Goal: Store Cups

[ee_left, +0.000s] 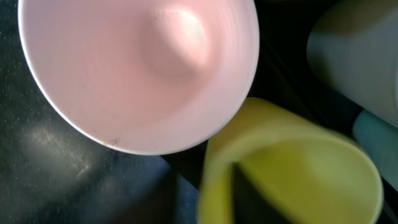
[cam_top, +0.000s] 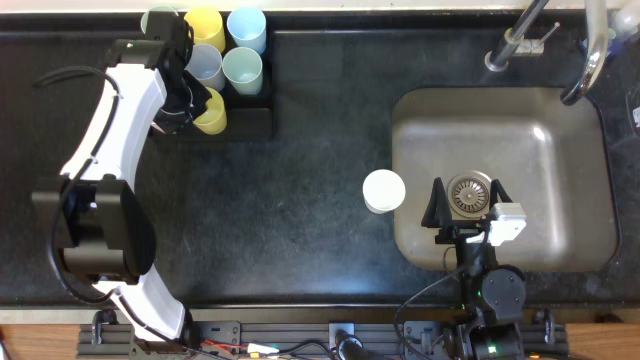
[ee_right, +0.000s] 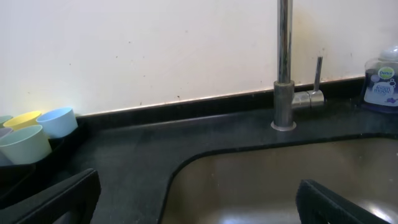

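The tilted yellow cup (ee_left: 292,162) is sitting closest to the lens. The left claw (cam_top: 190,106) is letting go of it at the rim, with one dark finger showing inside its mouth. Just beside it, a pale pink cup (ee_left: 137,68) is showing its open mouth to the left wrist camera. Whether the two rims are touching, I cannot tell.

In the top view the black tray (cam_top: 252,122) is lying at the far left corner of the worktop (cam_top: 300,200). Along the tray's back row, a pale green cup (cam_top: 160,18), a second yellow cup (cam_top: 204,24) and a blue cup (cam_top: 247,26) are standing side by side. In front of them a grey-blue cup (cam_top: 207,64) and a mint cup (cam_top: 242,70) are standing together. The left claw is releasing the tilted yellow cup in the tray's front part, just in front of the grey-blue cup.

Further right, a white cup (cam_top: 383,190) is standing alone on the worktop, right at the left rim of the sink (cam_top: 560,130). The right claw (cam_top: 467,192) is hanging over the sink with its fingers spread wide, holding nothing. The tap (cam_top: 515,40) is rising from the sink's back edge. A soap bottle (ee_right: 380,84) is standing toward the worktop's far right corner.
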Tool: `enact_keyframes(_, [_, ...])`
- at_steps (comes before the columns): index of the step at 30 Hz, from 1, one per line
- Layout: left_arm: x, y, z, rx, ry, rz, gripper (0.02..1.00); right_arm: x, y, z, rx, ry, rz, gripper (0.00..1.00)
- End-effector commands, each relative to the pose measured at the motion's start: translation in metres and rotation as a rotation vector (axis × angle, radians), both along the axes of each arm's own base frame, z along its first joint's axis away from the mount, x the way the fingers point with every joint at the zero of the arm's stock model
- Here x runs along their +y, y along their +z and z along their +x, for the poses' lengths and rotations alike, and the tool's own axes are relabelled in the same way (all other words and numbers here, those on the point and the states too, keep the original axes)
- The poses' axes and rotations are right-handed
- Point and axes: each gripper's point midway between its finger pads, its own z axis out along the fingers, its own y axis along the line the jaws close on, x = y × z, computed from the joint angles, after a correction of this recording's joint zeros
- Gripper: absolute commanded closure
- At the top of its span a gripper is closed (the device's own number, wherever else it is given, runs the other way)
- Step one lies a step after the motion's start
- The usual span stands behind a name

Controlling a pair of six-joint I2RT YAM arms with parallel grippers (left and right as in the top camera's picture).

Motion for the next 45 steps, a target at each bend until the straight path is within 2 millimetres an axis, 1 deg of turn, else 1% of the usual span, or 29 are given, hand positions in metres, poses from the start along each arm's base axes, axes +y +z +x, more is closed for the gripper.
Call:
enact_keyframes(1, [0.004,0.000,0.001,0.000,0.009,0.015,0.244,0.000,-0.003,0.000,0.000,0.000,0.005,0.005])
enact_keyframes(3, [0.004,0.007,0.000,-0.012,0.009,0.014,0.132,0.000,-0.003,0.000,0.000,0.000,0.005,0.005])
enact_keyframes(4, [0.004,0.013,-0.001,-0.025,0.009,0.014,0.049,0.000,-0.003,0.000,0.000,0.000,0.005,0.003])
enact_keyframes(5, [0.004,0.022,-0.002,-0.045,0.008,0.013,0.020,0.000,-0.003,0.000,0.000,0.000,0.005,0.003])
enact_keyframes(6, [0.004,0.031,-0.003,-0.066,0.009,0.012,0.020,0.000,-0.003,0.000,0.000,0.000,0.005,0.007])
enact_keyframes(9, [0.005,0.067,-0.010,-0.148,0.010,0.009,0.020,0.000,-0.003,0.000,0.000,0.000,0.005,0.005])
enact_keyframes(11, [0.005,0.096,-0.019,-0.212,0.010,0.007,0.020,0.000,-0.003,0.000,0.000,0.000,0.005,0.003])
enact_keyframes(13, [0.007,0.121,-0.033,-0.262,0.014,0.014,0.023,0.000,-0.003,0.000,0.000,0.000,0.005,0.003])
enact_keyframes(15, [0.013,0.144,-0.053,-0.291,0.021,0.040,0.023,0.000,-0.003,0.000,0.000,0.000,0.005,0.005])
enact_keyframes(17, [0.022,0.162,-0.080,-0.295,0.035,0.086,0.020,0.000,-0.003,0.000,0.000,0.000,0.005,0.003])
enact_keyframes(19, [0.031,0.173,-0.116,-0.276,0.042,0.134,0.020,0.000,-0.003,0.000,0.000,0.000,0.005,0.005])
enact_keyframes(21, [0.037,0.172,-0.145,-0.257,0.048,0.163,0.020,0.000,-0.003,0.000,0.000,0.000,0.005,0.003])
enact_keyframes(22, [0.039,0.166,-0.163,-0.242,0.049,0.168,0.020,0.000,-0.003,0.000,0.000,0.000,0.005,0.003])
enact_keyframes(23, [0.039,0.156,-0.177,-0.235,0.048,0.169,0.020,0.000,-0.003,0.000,0.000,0.000,0.005,0.003])
enact_keyframes(24, [0.040,0.146,-0.188,-0.238,0.049,0.169,0.020,0.000,-0.003,0.000,0.000,0.000,0.005,0.005])
enact_keyframes(25, [0.040,0.131,-0.199,-0.243,0.049,0.168,0.020,0.000,-0.003,0.000,0.000,0.000,0.005,0.003])
enact_keyframes(27, [0.039,0.100,-0.210,-0.286,0.042,0.157,0.020,0.000,-0.003,0.000,0.000,0.000,0.005,0.003])
enact_keyframes(28, [0.036,0.087,-0.208,-0.330,0.001,0.153,0.020,0.000,-0.003,0.000,0.000,0.000,0.005,0.003])
enact_keyframes(29, [0.030,0.074,-0.199,-0.410,-0.091,0.153,0.020,0.000,-0.003,0.000,0.000,0.000,0.005,0.003])
enact_keyframes(30, [0.022,0.067,-0.184,-0.521,-0.218,0.166,0.020,0.000,-0.003,0.000,0.000,0.000,0.005,0.005])
enact_keyframes(31, [0.014,0.067,-0.170,-0.634,-0.329,0.194,0.020,0.000,-0.003,0.000,0.000,0.000,0.005,0.003])
enact_keyframes(33, [-0.001,0.082,-0.144,-0.920,-0.510,0.293,0.020,0.000,-0.003,0.000,0.000,0.000,0.005,0.003])
enact_keyframes(34, [-0.006,0.092,-0.138,-1.041,-0.560,0.342,0.020,0.000,-0.003,0.000,0.000,0.000,0.005,0.003])
enact_keyframes(36, [-0.013,0.116,-0.136,-1.275,-0.607,0.449,0.020,0.000,-0.003,0.000,0.000,0.000,0.005,0.003])
enact_keyframes(38, [-0.012,0.130,-0.143,-1.405,-0.599,0.521,0.020,0.000,-0.003,0.000,0.000,0.000,0.005,0.003])
enact_keyframes(39, [-0.012,0.131,-0.146,-1.435,-0.603,0.550,0.020,0.000,-0.003,0.000,0.000,0.000,0.005,0.003])
enact_keyframes(41, [-0.012,0.125,-0.150,-1.437,-0.633,0.605,0.020,0.000,-0.003,0.000,0.000,0.000,0.005,0.003])
enact_keyframes(43, [-0.011,0.106,-0.152,-1.380,-0.676,0.637,0.020,0.000,-0.003,0.000,0.000,0.000,0.005,0.003])
enact_keyframes(45, [-0.011,0.082,-0.154,-1.295,-0.720,0.636,0.020,0.000,-0.003,0.000,0.000,0.000,0.005,0.003])
